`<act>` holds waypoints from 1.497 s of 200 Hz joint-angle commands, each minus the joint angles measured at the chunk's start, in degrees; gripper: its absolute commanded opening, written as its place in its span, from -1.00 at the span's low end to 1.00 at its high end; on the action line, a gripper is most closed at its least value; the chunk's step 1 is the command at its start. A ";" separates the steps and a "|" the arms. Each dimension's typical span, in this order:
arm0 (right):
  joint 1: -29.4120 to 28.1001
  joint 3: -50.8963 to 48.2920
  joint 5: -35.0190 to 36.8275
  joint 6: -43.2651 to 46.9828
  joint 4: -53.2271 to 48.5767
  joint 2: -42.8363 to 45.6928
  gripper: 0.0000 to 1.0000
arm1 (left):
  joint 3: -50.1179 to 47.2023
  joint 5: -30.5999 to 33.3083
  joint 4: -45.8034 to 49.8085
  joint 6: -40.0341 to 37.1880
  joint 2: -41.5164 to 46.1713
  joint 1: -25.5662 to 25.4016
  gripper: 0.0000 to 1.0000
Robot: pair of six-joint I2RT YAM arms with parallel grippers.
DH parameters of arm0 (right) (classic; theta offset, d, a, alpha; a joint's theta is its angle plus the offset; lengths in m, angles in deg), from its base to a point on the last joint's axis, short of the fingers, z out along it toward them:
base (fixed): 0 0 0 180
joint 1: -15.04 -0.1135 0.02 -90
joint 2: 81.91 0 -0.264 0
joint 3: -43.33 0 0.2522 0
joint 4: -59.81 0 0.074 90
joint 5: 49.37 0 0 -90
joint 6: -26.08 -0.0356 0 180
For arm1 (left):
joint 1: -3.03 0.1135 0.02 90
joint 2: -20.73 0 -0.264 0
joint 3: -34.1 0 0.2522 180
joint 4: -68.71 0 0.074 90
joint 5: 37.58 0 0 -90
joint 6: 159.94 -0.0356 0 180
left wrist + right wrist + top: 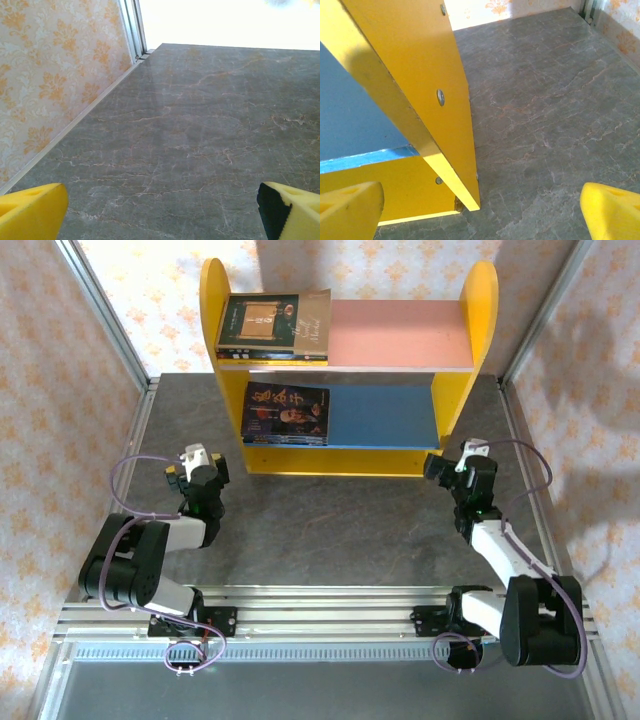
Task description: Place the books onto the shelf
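at the back of the grey marbled table [330, 530], seen from overhead, the shelf [470, 340] stands square to the arms, its long axis running left to right and its open side facing them. the books [272, 325] lie flat, covers up, all at the left end. one pile sits on the pink upper board [400, 335], a dark cover on top and a tan-brown book [314, 320] showing out to its right. another pile, a dark book with figures [285, 412] on top, rests on the blue lower board [385, 418]. their near edges line up with the boards' front edges; their longer sides look to run along the shelf.

the overhead view gives both arms folded back. the left gripper [196, 462] is over bare table, close by the shelf's left front corner, and the right gripper [460, 462] is just beside the shelf's right front corner.

the left wrist view adds the left gripper [160, 215] up close, its yellow fingers [30, 212] spread wide with nothing between them. bare stone runs to the orange-flowered wallpaper [50, 75].

the right wrist view has the right gripper [480, 210] equally spread and empty. the shelf's yellow side panel [420, 65] with its screw heads is close ahead, beside a strip of the blue board.

wallpapered panels in pale metal framing [110, 320] close in the table.
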 commanded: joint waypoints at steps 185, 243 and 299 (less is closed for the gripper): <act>3.31 -8.16 -5.53 0.01 29.02 -13.22 0.99 | 0.12 -12.58 -5.09 0.34 -4.34 5.25 0.99; 3.31 -3.87 -8.64 1.45 27.19 -20.21 0.99 | 0.08 -12.65 -4.82 0.39 -4.26 5.23 0.99; 1.81 -0.97 -8.20 3.53 22.37 -21.06 0.99 | 0.12 -12.60 -4.82 0.32 -4.26 5.19 0.99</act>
